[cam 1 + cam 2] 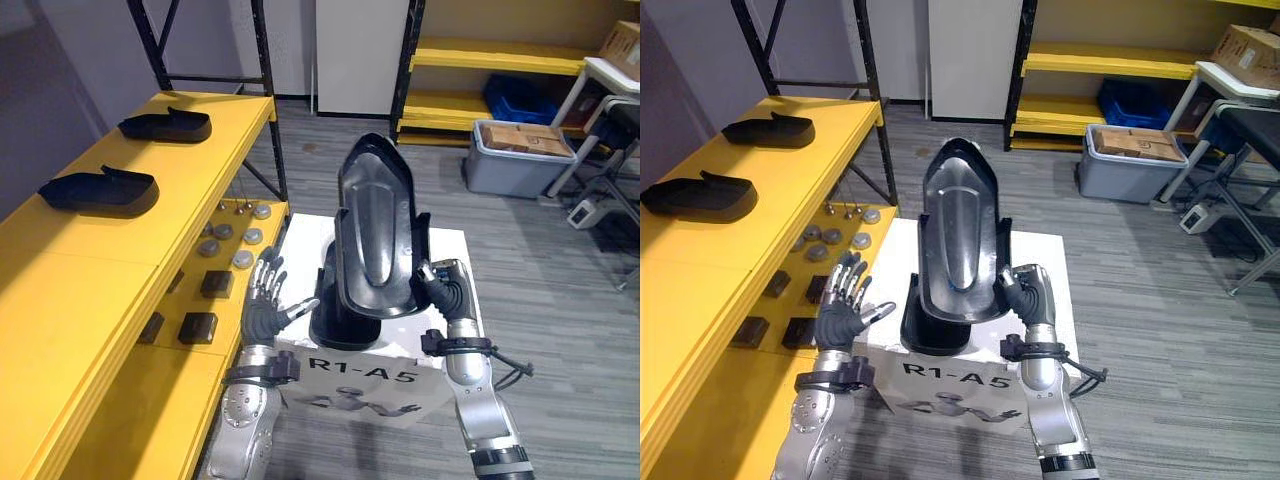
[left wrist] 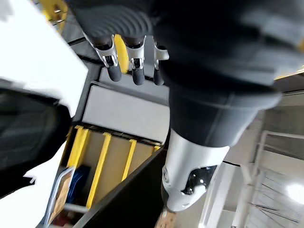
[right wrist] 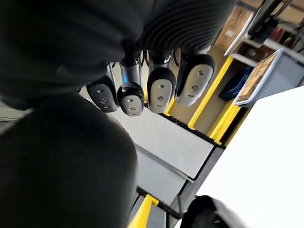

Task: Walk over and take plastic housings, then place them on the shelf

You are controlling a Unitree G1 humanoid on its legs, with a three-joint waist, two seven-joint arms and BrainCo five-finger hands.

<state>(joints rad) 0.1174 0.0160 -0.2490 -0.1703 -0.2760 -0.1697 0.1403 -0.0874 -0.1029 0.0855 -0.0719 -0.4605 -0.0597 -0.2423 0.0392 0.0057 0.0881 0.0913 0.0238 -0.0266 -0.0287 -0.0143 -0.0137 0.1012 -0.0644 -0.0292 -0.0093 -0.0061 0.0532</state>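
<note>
Our right hand [image 1: 445, 290] is clamped on the right rim of the black plastic housing [image 1: 370, 230], upright over the white tabletop [image 1: 300, 245] at frame centre; our left hand [image 1: 262, 310] hangs spread beside its base (contact unclear). We should steady the base with that palm, then swing left over the edge of the yellow shelf [image 1: 90, 285] into the bare stretch below the two housings [image 1: 100, 190] at upper left.

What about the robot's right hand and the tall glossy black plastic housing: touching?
Touching. In the left eye view the right hand clasps the right edge of the black plastic housing.
</note>
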